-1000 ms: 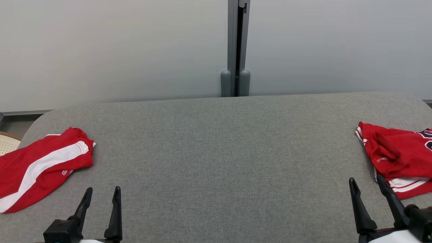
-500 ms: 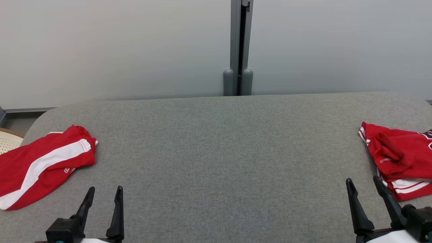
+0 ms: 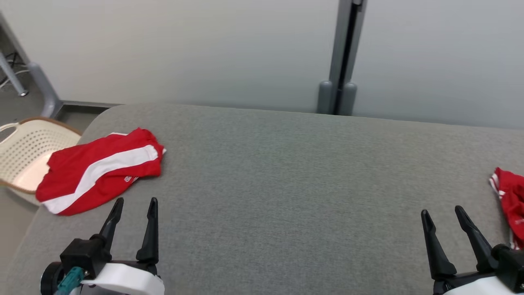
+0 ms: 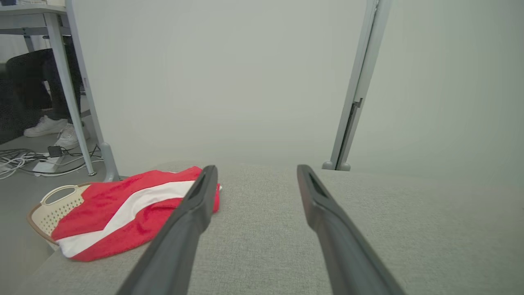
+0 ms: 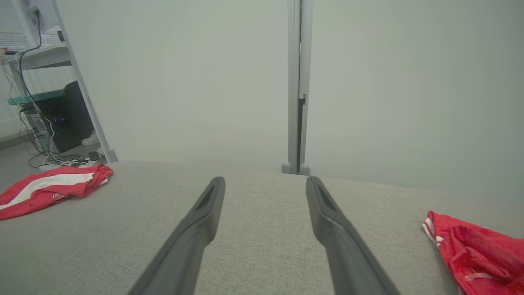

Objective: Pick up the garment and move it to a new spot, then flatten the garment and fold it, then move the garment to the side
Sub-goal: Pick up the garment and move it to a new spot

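Red garment with a broad white stripe [image 3: 100, 174] lying on the left end of a grey fabric-covered worktop [image 3: 286, 172]; both claws released and empty.

The striped garment lies folded flat near the worktop's rounded left corner, and its outer end reaches over the edge above a cream perforated plastic basket [image 3: 24, 151] that stands beside the worktop. A second, crumpled red garment with white trim [image 3: 511, 200] lies at the far right edge, well apart from the first. The left claw [image 3: 136, 200] hovers near the striped garment without touching it, its two dark fingers spread; the right claw [image 3: 441, 210] hovers just beside the crumpled garment, its fingers likewise spread. Bare grey fabric lies between the two claws. Behind the worktop stands a pale grey wall panel [image 3: 204, 53], divided by an upright grey post [image 3: 342, 57].
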You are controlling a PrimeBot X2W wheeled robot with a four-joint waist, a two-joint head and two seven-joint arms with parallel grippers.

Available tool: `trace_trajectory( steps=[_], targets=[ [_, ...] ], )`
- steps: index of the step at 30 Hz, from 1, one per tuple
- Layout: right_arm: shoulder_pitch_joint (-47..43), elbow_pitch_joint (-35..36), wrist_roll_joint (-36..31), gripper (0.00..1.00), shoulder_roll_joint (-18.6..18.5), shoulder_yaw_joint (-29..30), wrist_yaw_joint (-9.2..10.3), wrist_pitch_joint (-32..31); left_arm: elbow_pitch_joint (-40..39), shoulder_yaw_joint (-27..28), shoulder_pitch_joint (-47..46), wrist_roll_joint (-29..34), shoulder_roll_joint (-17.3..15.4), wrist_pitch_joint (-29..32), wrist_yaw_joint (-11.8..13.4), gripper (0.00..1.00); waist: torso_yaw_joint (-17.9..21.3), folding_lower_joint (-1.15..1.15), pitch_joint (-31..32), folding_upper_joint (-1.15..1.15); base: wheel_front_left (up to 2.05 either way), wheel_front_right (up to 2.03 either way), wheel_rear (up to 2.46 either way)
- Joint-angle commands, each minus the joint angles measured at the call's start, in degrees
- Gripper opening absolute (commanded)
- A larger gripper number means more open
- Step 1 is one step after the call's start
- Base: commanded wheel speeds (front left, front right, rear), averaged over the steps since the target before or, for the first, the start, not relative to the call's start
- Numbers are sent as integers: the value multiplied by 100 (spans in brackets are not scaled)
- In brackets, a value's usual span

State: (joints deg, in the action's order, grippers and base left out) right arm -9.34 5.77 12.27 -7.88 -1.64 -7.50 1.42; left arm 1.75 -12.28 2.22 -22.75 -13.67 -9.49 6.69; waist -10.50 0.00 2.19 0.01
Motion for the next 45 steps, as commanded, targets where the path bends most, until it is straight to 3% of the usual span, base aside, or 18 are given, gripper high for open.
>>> trace_trajectory(
  steps=[1, 10, 21, 28, 33, 39, 45],
  targets=[
    [56, 67, -33, 100, -5, -44, 2, -34, 75, 20, -152, -38, -28, -33, -30, 100, -475, 0, -90, -1, 0, 0, 0],
    [106, 313, -71, 100, 42, -184, 2, -95, 339, 71, -422, -99, -108, -161, -134, 100, -1387, 0, -85, -1, 0, 0, 0],
    [111, 332, -96, 100, 94, -176, 2, -123, 386, 62, -423, -66, -141, -285, -135, 100, -1706, 0, -94, -1, 0, 0, 0],
    [223, 382, -69, 100, 28, -209, 2, -178, 431, 41, -615, -9, -155, -368, -156, 100, -1655, 0, -278, -1, 0, 0, 0],
    [430, 535, -120, 100, -121, -206, 2, -322, 711, 87, -1082, -103, -52, -436, -243, 100, -1449, 0, -747, -1, 0, 0, 0],
    [899, 962, -241, 100, -341, -146, 2, -582, 1165, 230, -2011, -209, 178, -536, -419, 100, -1012, 0, -1879, -1, 0, 0, 0],
    [1296, 1313, -351, 100, -492, -62, 2, -731, 2109, 392, -3142, -291, 317, -566, -724, 100, -641, 0, -2951, -1, 0, 0, 0]
  ],
)
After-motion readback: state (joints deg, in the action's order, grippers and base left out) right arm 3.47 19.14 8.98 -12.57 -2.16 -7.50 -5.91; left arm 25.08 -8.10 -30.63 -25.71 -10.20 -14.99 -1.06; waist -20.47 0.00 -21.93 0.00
